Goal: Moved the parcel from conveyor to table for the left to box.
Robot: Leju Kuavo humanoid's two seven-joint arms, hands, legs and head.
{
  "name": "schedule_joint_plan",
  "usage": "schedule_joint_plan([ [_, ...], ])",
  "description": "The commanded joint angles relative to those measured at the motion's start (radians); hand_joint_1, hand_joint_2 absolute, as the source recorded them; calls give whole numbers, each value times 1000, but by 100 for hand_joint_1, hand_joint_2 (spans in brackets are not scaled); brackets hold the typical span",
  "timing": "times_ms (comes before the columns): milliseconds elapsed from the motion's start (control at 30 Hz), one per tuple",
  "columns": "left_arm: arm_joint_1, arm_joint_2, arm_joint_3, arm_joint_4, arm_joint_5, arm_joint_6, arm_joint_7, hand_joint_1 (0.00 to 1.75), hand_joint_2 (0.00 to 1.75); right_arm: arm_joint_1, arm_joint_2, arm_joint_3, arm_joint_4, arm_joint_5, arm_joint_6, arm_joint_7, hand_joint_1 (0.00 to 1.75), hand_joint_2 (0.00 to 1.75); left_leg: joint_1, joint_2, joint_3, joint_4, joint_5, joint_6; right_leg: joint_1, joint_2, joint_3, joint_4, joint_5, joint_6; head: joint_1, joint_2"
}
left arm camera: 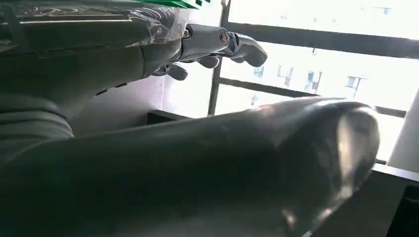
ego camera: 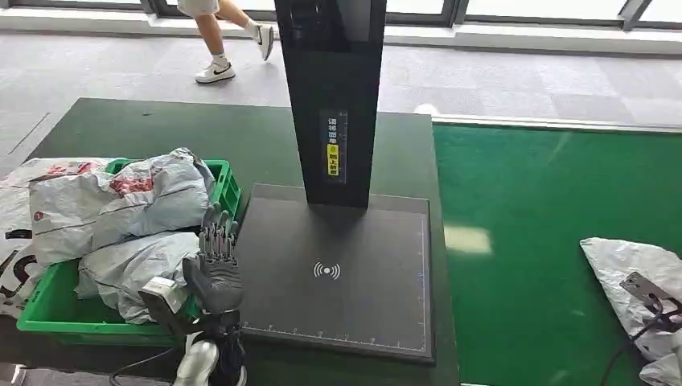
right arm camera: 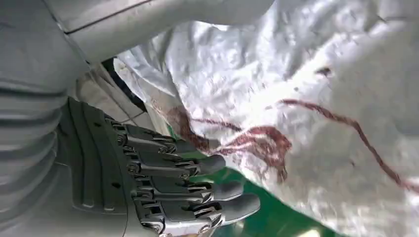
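A white plastic parcel with red print lies on the green conveyor at the right edge. My right wrist reaches onto it from below. In the right wrist view the parcel lies against my right hand; the fingers are stretched out at its edge, spread from the thumb, gripping nothing. My left hand stands with fingers straight up between the green box and the scanner plate, holding nothing. Its fingers lie next to crinkled parcel plastic.
The green box on the dark table is heaped with grey and white parcels. A black scanner plate with a tall black post stands mid-table. A person walks by at the back.
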Motion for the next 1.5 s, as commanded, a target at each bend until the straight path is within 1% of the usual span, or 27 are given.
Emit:
schedule_joint_plan([
  [33,-65,14,21,114,-15,-21,18,0,0,280,164,-136,-16,-90,59,-165,0,175,5,-6,4,-5,2,-2,5,-6,8,-9,2,-1,0,0],
  [100,-70,16,15,129,-19,-23,16,0,0,333,191,-144,-29,-104,42,-198,0,175,5,-8,3,-4,1,-2,5,-7,7,-7,1,-1,0,0],
  [167,-82,18,10,148,-21,-26,13,0,0,378,212,-153,-63,-115,72,-240,0,175,6,-10,3,-6,2,-3,6,-10,9,-10,1,-1,0,0],
  [200,-85,17,9,149,-21,-26,13,0,0,387,217,-154,-66,-115,72,-241,0,175,6,-10,3,-4,1,-2,6,-11,9,-8,0,0,0,0],
  [333,-88,18,5,154,-26,-27,17,0,0,386,217,-143,-82,-100,83,-238,0,175,12,-11,4,-6,2,-2,12,-12,12,-15,2,-1,0,0],
  [433,-92,15,2,161,-29,-26,21,0,0,384,241,-135,-95,-94,87,-237,0,175,20,-9,8,1,-3,-2,16,-10,19,-14,-2,-1,0,0],
  [500,-92,15,2,162,-29,-26,21,0,0,385,244,-134,-96,-94,86,-237,0,175,20,-10,8,0,-1,-2,16,-11,21,-17,0,0,0,0],
  [600,-92,16,2,162,-29,-26,21,0,0,385,242,-135,-97,-94,86,-237,0,175,21,-9,7,-1,0,-2,17,-10,20,-18,1,0,0,0],
  [633,-92,16,2,162,-29,-26,21,0,0,385,242,-135,-97,-94,86,-237,0,175,23,-8,9,3,-3,-2,19,-9,23,-16,-1,-1,0,0],
  [667,-92,16,2,162,-29,-26,21,0,0,385,242,-135,-97,-94,86,-237,0,175,21,-11,8,1,-1,-2,17,-11,21,-17,0,0,0,0],
  [800,-92,16,2,162,-29,-26,21,0,0,385,242,-135,-97,-94,86,-237,0,175,22,-10,8,2,-1,-2,18,-11,22,-18,1,-1,0,0],
  [867,-94,15,2,164,-29,-27,22,0,0,396,250,-136,-109,-84,105,-243,0,175,22,-10,8,2,-1,-2,18,-11,22,-18,1,-1,0,0],
  [900,-93,15,2,165,-29,-27,22,0,0,402,255,-134,-111,-82,114,-263,7,175,22,-10,8,3,-2,-2,18,-11,22,-18,1,-1,0,0],
  [933,-90,16,2,163,-29,-27,22,0,0,412,263,-139,-123,-84,116,-278,175,175,23,-9,9,5,-3,-2,19,-10,24,-17,0,-1,0,0],
  [1000,-78,16,5,147,-28,-30,23,0,0,417,276,-134,-152,-71,98,-289,175,175,21,-11,7,1,0,-2,17,-12,21,-20,2,0,0,0],
  [1067,-62,17,8,127,-29,-29,25,0,0,409,293,-127,-187,-67,69,-309,175,175,21,-10,7,1,0,-2,17,-11,21,-20,3,0,0,0],
  [1100,-57,17,10,121,-29,-29,25,0,0,408,303,-123,-205,-66,59,-316,175,175,25,-7,9,6,-4,-1,20,-8,25,-17,0,0,0,0],
  [1133,-56,16,10,119,-29,-29,26,0,0,410,310,-121,-222,-67,51,-321,175,175,24,-5,8,3,-2,-1,20,-6,23,-19,2,0,0,0],
  [1233,-54,17,11,119,-29,-29,25,0,0,405,316,-119,-224,-67,52,-321,175,175,26,-2,10,6,-5,-2,22,-3,25,-19,3,0,0,0],
  [1267,-52,15,14,115,-29,-30,26,0,0,425,339,-113,-292,-69,20,-333,175,175,24,-1,7,1,-1,-2,20,-2,21,-22,6,0,0,0],
  [1300,-51,16,16,114,-29,-30,27,0,0,420,348,-107,-305,-69,16,-336,175,175,23,1,6,0,-1,-2,19,0,18,-21,7,0,0,0],
  [1333,-47,16,18,111,-29,-30,28,0,0,419,363,-101,-339,-79,-14,-352,175,175,24,3,7,1,-1,-3,20,3,19,-21,7,0,0,0],
  [1367,-47,18,14,120,-30,-41,36,0,0,435,388,-93,-409,-96,-60,-371,175,175,27,7,10,6,-6,-3,23,7,22,-18,4,0,0,0],
  [1400,-53,19,14,136,-32,-46,35,0,0,458,416,-84,-488,-109,-61,-370,175,175,25,8,8,3,-4,-3,22,7,19,-19,6,0,0,0],
  [1467,-62,17,15,150,-32,-52,30,0,0,492,455,-74,-580,-121,-57,-361,175,175,26,9,10,5,-6,-3,24,9,21,-18,6,-1,0,0],
  [1500,-66,17,16,153,-34,-54,30,0,0,506,469,-70,-617,-129,-57,-362,175,175,24,9,8,4,-4,-3,23,9,18,-18,6,-1,0,0],
])
